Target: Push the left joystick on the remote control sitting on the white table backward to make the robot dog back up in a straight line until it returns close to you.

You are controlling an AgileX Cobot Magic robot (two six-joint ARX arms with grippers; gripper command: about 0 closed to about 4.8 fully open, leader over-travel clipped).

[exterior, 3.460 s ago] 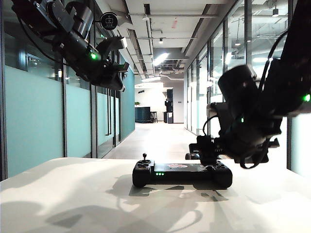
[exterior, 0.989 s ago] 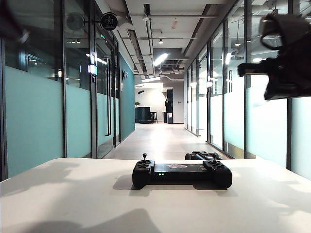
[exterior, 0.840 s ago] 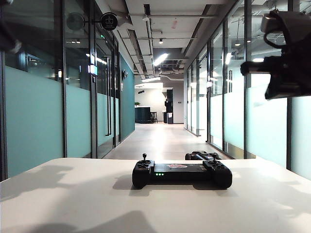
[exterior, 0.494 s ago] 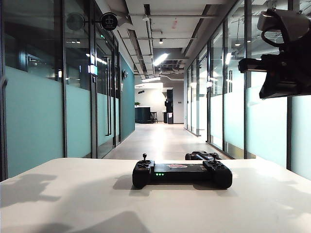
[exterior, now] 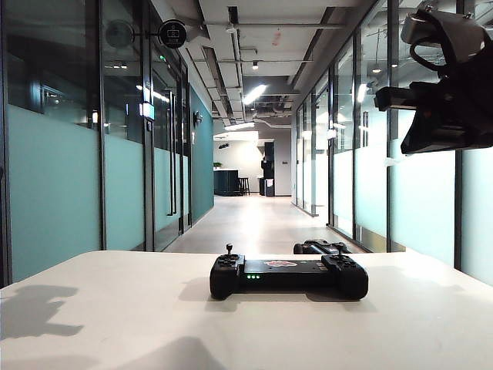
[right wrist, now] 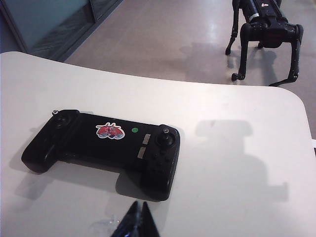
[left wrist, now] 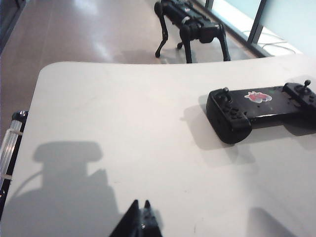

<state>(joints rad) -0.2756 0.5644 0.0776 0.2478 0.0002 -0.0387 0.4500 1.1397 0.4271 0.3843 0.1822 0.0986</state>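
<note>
Left claw (left wrist: 143,223) pinched together above bare desk (left wrist: 123,138); left joystick (left wrist: 225,91) ahead and off to one side on remote control (left wrist: 256,106). Right claw (right wrist: 138,219) also together, raised, nearer the controller's other lobe. Robot dog (left wrist: 190,27) just beyond desk edge.

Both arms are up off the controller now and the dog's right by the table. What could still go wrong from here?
1. The robot dog stands on the floor right at the edge of the white table; further backing might bump it.
2. The left joystick and its twin both stick up unguarded on the remote control; a descending arm might knock either.
3. The left gripper and right gripper are shut and hover above the table, the right close to the controller.
</note>
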